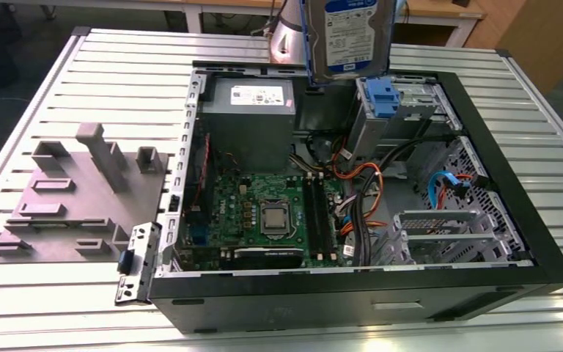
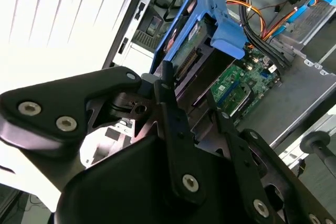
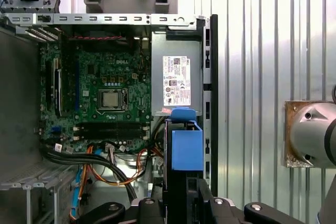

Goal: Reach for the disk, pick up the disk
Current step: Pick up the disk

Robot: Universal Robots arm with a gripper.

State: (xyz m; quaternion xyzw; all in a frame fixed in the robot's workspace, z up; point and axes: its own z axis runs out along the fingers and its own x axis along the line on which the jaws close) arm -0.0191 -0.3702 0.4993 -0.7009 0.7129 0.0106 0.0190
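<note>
A pale ribbed metal surface [image 1: 47,88] carries a large open black computer tower case [image 1: 516,220] lying on its side, its insides facing up. At about twelve o'clock over the case in the exterior view, the flat silver-grey hard disk with a white-and-blue label and blue plastic rails [image 1: 350,37] hangs upright in the air, lifted clear of the drive bay, with the arm's pale joint just behind it. In the second wrist view the black tool [image 2: 191,103] has its two fingers [image 2: 170,103] pressed against the disk's edges, pinching the disk [image 2: 186,40] between them; in the first wrist view the disk's blue end piece [image 3: 186,148] sits directly ahead of the tool. The pickup looks done; doing this step well would mean keeping the grip square on the rails and the disk level, away from the orange and black cables [image 1: 360,183] and the blue plastic caddy [image 1: 384,99] fixed in the bay below. Inside the case, a grey power-supply box with a white sticker [image 1: 250,117] lies at eleven o'clock and a green motherboard [image 1: 262,213] at the centre. At nine o'clock on the surface stands a grey moulded fixture plate with upright blocks [image 1: 76,191]. Beyond the surface, at twelve o'clock, are wooden desks [image 1: 448,15] and a dark floor.
</note>
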